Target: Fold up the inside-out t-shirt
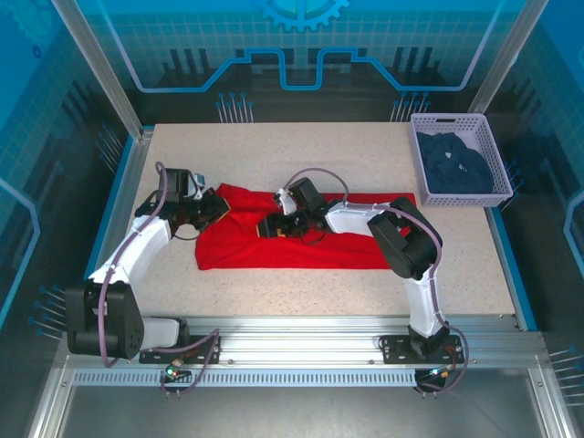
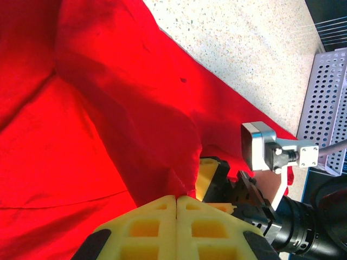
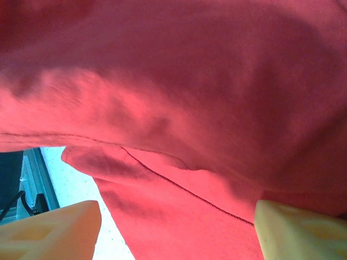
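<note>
Here, red t-shirt (image 1: 301, 251) under right end effector (image 1: 274, 225).

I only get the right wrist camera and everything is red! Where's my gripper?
Observer: The top camera shows your right gripper over the middle of the t-shirt, which lies spread across the table.
Operator: What's the other arm doing?
Observer: The left gripper is shut, pinching the shirt's left end.
Operator: Anything else up there?
Observer: A white basket in the far right corner holds a dark blue garment.
</note>
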Action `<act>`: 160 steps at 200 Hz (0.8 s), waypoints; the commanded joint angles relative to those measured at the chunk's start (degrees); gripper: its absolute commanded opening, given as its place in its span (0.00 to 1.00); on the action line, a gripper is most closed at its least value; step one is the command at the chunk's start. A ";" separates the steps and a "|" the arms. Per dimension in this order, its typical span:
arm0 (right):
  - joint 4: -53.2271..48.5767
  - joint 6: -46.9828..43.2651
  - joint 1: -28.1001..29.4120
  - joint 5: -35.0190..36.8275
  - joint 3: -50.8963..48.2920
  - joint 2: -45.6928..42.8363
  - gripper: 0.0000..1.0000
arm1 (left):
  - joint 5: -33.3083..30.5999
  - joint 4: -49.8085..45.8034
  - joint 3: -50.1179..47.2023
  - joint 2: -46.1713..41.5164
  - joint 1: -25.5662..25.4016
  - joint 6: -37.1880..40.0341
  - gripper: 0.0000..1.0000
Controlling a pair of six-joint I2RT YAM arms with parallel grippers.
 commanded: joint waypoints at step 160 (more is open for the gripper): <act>27.63 13.69 0.83 5.10 -10.56 -3.70 0.42 | 1.29 0.33 -0.14 0.19 -0.12 0.69 0.00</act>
